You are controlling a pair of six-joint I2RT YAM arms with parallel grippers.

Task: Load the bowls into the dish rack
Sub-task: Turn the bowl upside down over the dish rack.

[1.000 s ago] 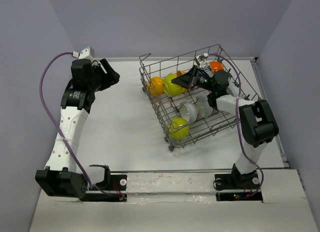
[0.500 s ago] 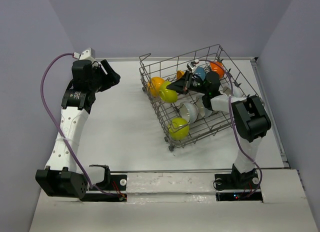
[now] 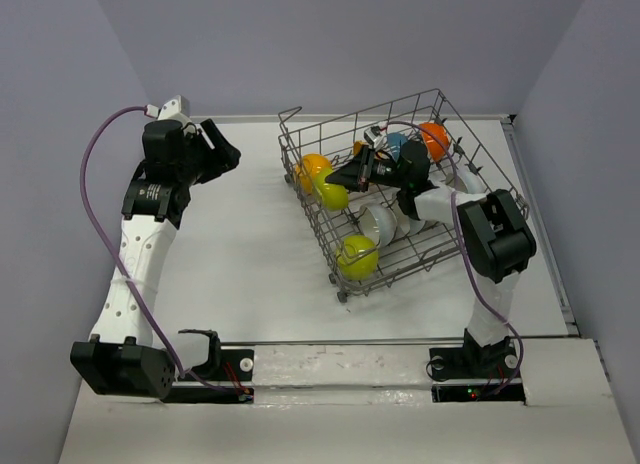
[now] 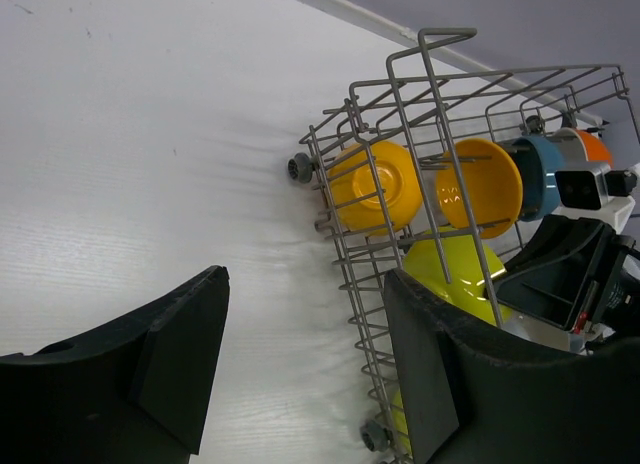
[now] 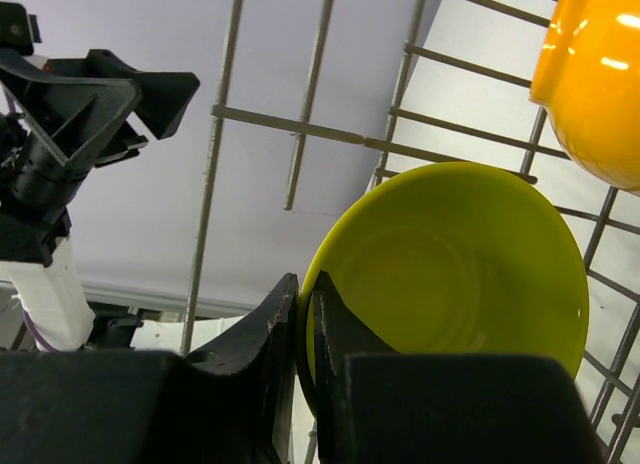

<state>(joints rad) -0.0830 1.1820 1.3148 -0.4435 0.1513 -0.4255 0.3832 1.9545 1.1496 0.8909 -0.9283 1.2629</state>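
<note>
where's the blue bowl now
In the top view, the blue bowl sits in the dish rack's far row, between two orange bowls.

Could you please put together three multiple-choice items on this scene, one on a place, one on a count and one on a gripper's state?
1. Where is the lime bowl that the right gripper grips?
A. On the table outside the rack
B. Within the dish rack
C. On top of an arm's base

2. How many lime bowls show in the top view?
A. One
B. Two
C. Four

3. How is the left gripper?
A. Shut on a bowl
B. Shut on a wire
C. Open and empty

Answers:
1 B: rack wires surround it, and an orange bowl sits beside it.
2 B: the gripped one and a second lime bowl at the rack's near corner.
3 C: its fingers stand apart with nothing between them.
</note>
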